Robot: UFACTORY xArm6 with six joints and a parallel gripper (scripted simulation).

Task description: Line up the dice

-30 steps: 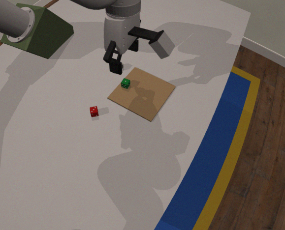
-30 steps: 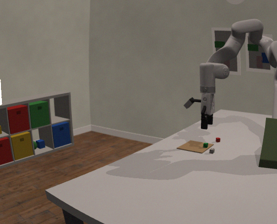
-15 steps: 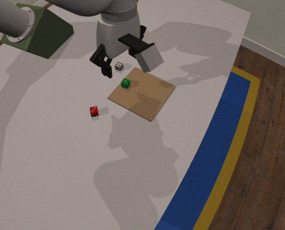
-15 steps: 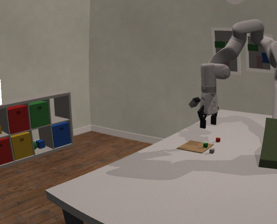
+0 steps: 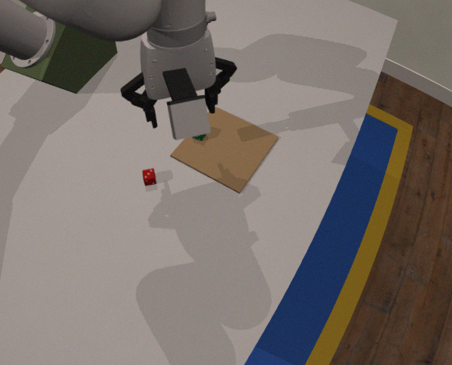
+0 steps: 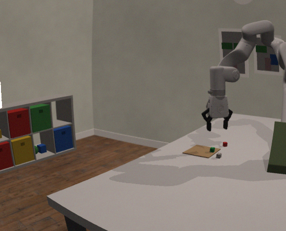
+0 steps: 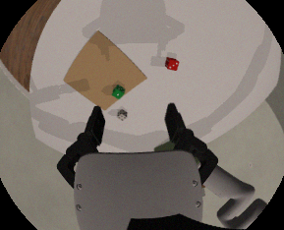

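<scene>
A tan mat lies flat on the white table; it also shows in the exterior view and in the wrist view. A green die sits on the mat near the middle of its edge closest to the base, mostly hidden behind the wrist camera in the top view, and clear in the wrist view. A red die lies on the table off the mat. A grey die lies on the table just off the mat's edge. My gripper hangs open and empty, well above the dice.
A dark green base block stands at the table's far left, and also shows in the exterior view. The table's curved edge runs along a blue and yellow floor band. A shelf with coloured boxes stands far off.
</scene>
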